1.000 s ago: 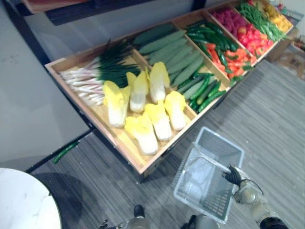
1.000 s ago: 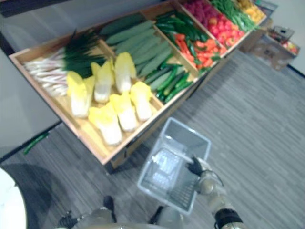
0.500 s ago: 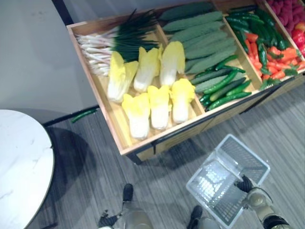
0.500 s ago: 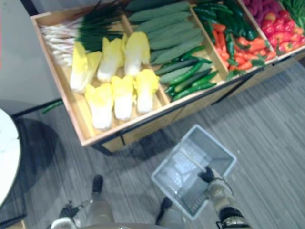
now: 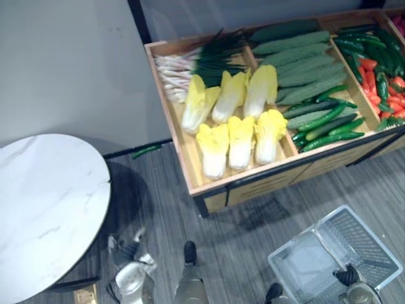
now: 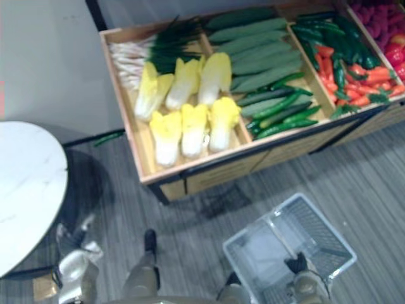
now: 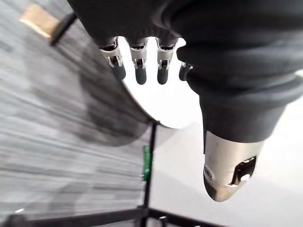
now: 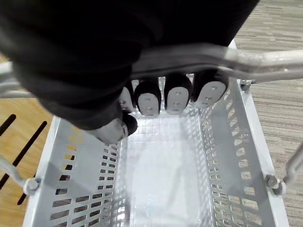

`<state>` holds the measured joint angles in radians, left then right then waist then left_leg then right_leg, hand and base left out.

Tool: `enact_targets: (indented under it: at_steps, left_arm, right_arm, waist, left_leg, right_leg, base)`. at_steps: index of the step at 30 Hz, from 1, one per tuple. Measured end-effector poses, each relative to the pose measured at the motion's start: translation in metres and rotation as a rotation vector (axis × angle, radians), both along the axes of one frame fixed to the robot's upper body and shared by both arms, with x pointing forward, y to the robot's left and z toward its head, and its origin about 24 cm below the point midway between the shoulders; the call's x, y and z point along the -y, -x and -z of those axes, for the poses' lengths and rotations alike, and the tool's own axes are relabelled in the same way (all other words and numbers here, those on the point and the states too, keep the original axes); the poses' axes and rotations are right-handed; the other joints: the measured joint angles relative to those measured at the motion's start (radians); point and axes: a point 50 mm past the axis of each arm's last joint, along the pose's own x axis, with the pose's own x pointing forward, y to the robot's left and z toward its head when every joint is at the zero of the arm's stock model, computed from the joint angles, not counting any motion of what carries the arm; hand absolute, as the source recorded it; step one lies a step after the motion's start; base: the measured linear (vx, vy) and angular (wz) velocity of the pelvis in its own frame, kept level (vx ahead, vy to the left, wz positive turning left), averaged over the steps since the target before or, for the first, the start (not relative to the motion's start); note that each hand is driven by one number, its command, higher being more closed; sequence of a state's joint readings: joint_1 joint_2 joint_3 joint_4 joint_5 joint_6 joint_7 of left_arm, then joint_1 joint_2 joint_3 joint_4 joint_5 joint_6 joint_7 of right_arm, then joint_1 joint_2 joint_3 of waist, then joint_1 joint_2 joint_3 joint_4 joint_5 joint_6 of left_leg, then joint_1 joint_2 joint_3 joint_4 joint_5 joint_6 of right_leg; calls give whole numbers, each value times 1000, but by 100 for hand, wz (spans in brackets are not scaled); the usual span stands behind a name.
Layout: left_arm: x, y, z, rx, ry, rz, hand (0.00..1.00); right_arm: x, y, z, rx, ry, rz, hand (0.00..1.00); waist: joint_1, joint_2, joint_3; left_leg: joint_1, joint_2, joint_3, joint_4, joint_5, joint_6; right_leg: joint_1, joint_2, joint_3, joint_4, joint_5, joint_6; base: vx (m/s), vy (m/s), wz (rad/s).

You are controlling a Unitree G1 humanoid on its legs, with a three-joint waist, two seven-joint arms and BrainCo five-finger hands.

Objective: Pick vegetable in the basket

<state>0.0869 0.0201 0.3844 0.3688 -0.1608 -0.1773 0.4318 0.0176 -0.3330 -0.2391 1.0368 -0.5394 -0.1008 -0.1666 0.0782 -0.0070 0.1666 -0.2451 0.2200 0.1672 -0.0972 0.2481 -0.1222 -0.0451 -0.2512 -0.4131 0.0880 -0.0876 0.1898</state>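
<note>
- Zero vegetables in the basket (image 6: 319, 225) so far (bare inside); carried at 5 o'clock, mouth up to receive produce.
- Clamped round its handle (image 8: 246, 59): right robot hand (image 6: 297, 263), fingers (image 8: 177, 97) curled under the bar.
- Moving up at 7 o'clock: left robot hand (image 7: 227, 56), fingers (image 7: 137, 71) straight, holding nothing, free for picking.
- Waiting at 12 o'clock in the wooden crate (image 5: 183, 152): cabbages (image 5: 240, 136), cucumbers (image 5: 304, 66).

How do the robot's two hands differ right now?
The right hand has its fingers curled round the handle of the white basket; the left hand holds nothing, fingers relaxed. The right hand is over the empty basket; the left hand moves up by the round white table. Both have silver-grey and black fingers under a dark cover.
</note>
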Motion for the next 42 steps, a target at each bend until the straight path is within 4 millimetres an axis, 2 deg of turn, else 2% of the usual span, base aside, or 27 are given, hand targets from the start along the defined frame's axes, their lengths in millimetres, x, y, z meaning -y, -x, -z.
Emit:
enact_targets:
  at_steps: [4,8,11,19,27,31,34,42]
  left_arm:
    - [5,-11,-23,92,-73,-14,0]
    - [12,-21,-53,202,-153,14,0]
    - [19,-27,-58,222,-162,53,0]
    - [38,-50,-78,287,-222,157,0]
    - [51,-71,-93,302,-304,251,0]
    - [53,-76,-92,295,-299,261,0]
    - [56,-78,-90,283,-295,276,0]
    - [53,-83,-66,152,-271,241,0]
  right_arm:
    - [-3,2,2,0,-12,-4,100]
    - [-13,9,9,-19,-43,1,100]
    - [-17,10,11,-27,-55,-6,100]
    - [-25,5,13,-49,-63,-76,100]
    - [-40,-13,10,-41,-39,-229,100]
    - [-45,-18,8,-31,-37,-262,100]
    - [-47,-19,9,-31,-41,-271,100]
    - [-53,-23,9,-19,-50,-277,100]
  waist:
    - [-19,14,-20]
    - [-33,0,-50]
    - [-44,-5,-52]
    - [-58,-7,-53]
    - [-84,-21,-53]
    - [-104,-29,-54]
    - [-106,-38,-52]
    - [-108,-51,-51]
  left_leg:
    - [4,-11,1,-6,-19,0]
    - [8,-18,12,-3,-22,0]
    - [32,-19,20,-1,-22,0]
    - [71,7,68,-7,-39,-19]
    - [96,19,122,-7,-58,-28]
    - [96,19,127,-7,-59,-29]
    - [102,20,137,-7,-59,-29]
    - [126,35,187,-8,-77,-42]
  right_leg:
    - [12,0,24,-16,-1,1]
    - [17,1,49,-40,15,2]
    - [39,2,60,-55,33,10]
    - [47,19,100,-69,32,9]
    - [30,24,152,-72,32,7]
    - [30,24,153,-76,32,7]
    - [30,24,163,-81,34,4]
    - [13,33,210,-86,40,-3]
  base:
    - [-58,49,4]
    - [48,-7,-5]
    - [94,-33,-11]
    - [32,-35,-18]
    - [16,-14,-18]
    - [22,-14,-4]
    - [24,-16,-10]
    - [-4,-8,-19]
